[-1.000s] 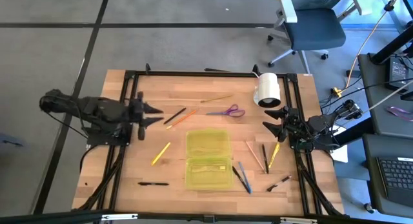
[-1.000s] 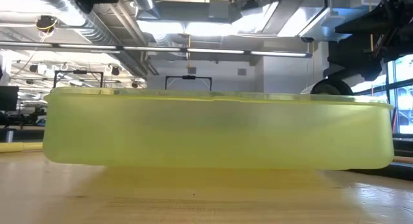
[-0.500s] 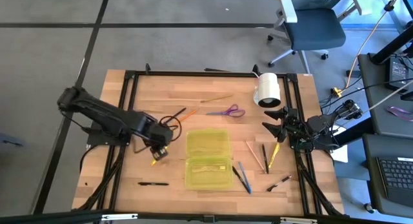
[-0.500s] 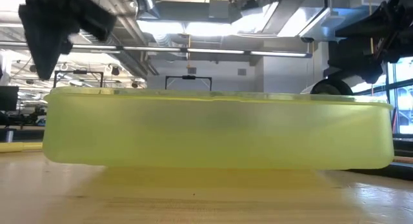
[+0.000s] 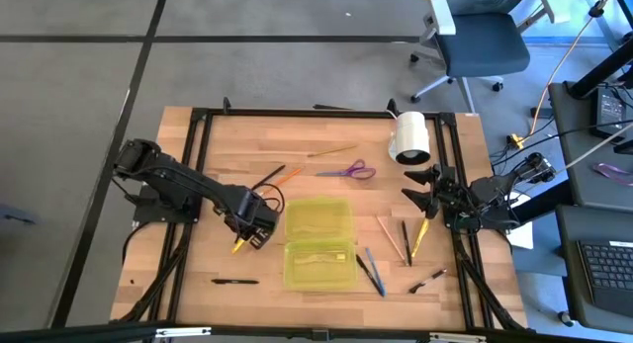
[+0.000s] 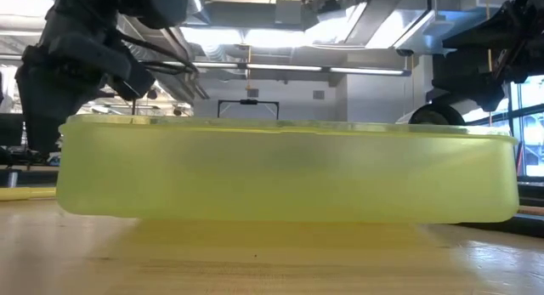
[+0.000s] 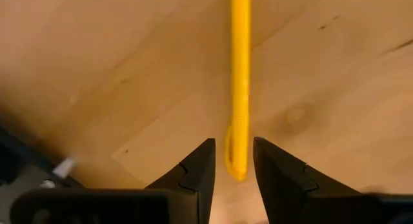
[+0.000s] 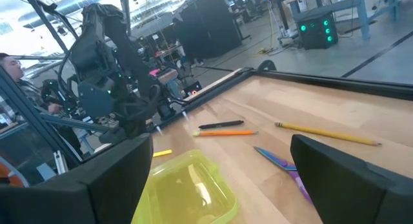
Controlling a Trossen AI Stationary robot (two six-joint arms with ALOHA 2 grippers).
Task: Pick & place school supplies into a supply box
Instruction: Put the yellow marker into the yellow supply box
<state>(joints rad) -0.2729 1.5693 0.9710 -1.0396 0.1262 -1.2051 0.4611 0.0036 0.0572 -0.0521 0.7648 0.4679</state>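
The yellow-green supply box [image 5: 319, 242] lies open on the table's middle, with something pale in its near half; it fills the low view [image 6: 280, 172]. My left gripper [image 5: 248, 233] points down over a yellow pen [image 5: 243, 238] left of the box. In the left wrist view it is open [image 7: 232, 146], one finger on each side of the pen's end [image 7: 236, 161] without touching. My right gripper [image 5: 415, 185] waits open at the table's right edge. Purple scissors [image 5: 348, 170], a yellow pencil [image 5: 331, 151] and black and orange pens [image 5: 272, 177] lie beyond the box.
A white lamp [image 5: 411, 137] stands at the far right corner. Several pens and pencils [image 5: 404, 240] lie right of the box, near my right gripper, and a black pen [image 5: 234, 281] lies near the front left edge. Black frame rails run along the table's edges.
My left arm has swung from the table's left edge toward the box and the near side. It has tipped its gripper to point down and lowered it over the yellow pen. My right arm has kept still.
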